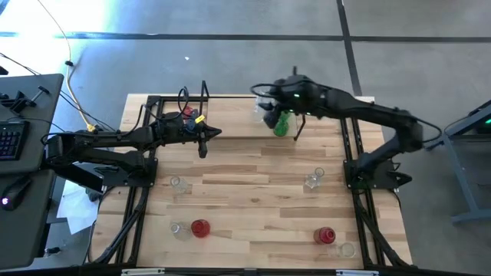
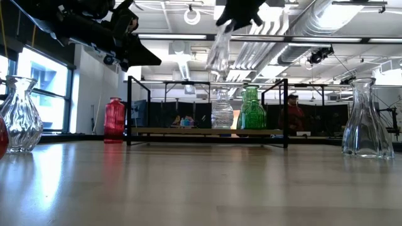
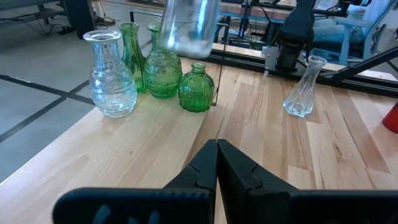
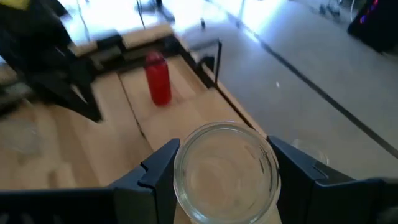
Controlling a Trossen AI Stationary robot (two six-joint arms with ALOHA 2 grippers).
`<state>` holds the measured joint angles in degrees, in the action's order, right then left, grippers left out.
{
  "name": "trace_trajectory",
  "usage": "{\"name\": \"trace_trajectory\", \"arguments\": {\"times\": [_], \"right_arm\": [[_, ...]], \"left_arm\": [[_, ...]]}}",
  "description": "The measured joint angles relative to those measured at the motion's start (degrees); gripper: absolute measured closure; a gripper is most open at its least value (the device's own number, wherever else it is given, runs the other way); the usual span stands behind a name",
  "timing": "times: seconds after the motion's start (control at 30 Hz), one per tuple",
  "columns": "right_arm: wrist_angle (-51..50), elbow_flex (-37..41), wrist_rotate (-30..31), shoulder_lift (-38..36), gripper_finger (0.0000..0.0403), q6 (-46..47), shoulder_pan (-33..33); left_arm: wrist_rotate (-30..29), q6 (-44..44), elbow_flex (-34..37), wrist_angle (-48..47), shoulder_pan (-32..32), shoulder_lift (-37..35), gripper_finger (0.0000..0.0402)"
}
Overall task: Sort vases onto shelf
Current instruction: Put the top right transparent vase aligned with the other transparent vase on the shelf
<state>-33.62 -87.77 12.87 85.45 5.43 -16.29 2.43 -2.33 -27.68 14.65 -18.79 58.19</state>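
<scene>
1 clear vase [image 4: 225,169], right pincer [image 4: 217,171], above shelf [image 2: 207,131]

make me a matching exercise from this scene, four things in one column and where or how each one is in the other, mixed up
Things:
1. right gripper
2. left gripper
3. red vase
4. small green vase

States or places:
A. standing on the shelf beside taller green vases
B. shut, holding nothing, over the tabletop
C. holding a clear vase in the air
D. standing alone near the shelf's far end, seen past the clear vase

Pairs: 1-C, 2-B, 3-D, 4-A
</scene>
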Motion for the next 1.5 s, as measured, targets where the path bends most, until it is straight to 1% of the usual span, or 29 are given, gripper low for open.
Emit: {"name": "trace_trajectory", "arguments": {"times": [0.17, 0.4, 0.6, 0.7, 0.93, 1.07, 1.17, 1.3, 1.5], "right_arm": [[-4.75, -5.25, 0.06, 7.67, 0.0232, -0.98, -1.90], [-8.49, -5.81, 0.56, 13.04, 0.0232, 1.29, -4.46], [-7.91, -5.15, 3.52, 14.38, 0.0232, 4.01, -4.87], [-5.75, -2.96, 3.77, 14.40, 0.0232, 7.07, -5.03], [-2.95, 0.83, 8.21, 14.49, 0.0232, 11.11, -5.10], [-0.85, 1.63, 8.35, 14.47, 0.0232, 12.93, -5.10], [0.12, 2.36, 9.61, 14.45, 0.0232, 14.08, -5.10], [0.58, 2.41, 10.79, 14.91, 0.0232, 15.02, -5.10], [0.76, 2.45, 10.95, 16.57, 0.0232, 15.42, -5.10]], "left_arm": [[-0.02, 0.07, 0.00, -0.04, 0.00, 0.00, 0.0402], [-0.02, 0.82, 0.00, -0.09, 0.02, 0.00, 0.0401], [-0.04, 1.47, 0.00, -0.09, 0.02, 0.00, 0.0401], [-0.04, 1.51, 0.00, -0.09, 0.07, 0.00, 0.0402], [-0.04, 1.51, 0.00, -0.11, 0.07, 0.00, 0.0402], [-0.04, 1.51, 0.00, -0.11, 0.07, 0.00, 0.0402], [-0.04, 1.51, 0.00, -0.11, 0.07, 0.00, 0.0401], [-0.04, 1.51, 0.00, -0.11, 0.07, 0.00, 0.0402], [-0.04, 1.49, 0.00, -0.24, 0.09, 0.00, 0.0402]]}}
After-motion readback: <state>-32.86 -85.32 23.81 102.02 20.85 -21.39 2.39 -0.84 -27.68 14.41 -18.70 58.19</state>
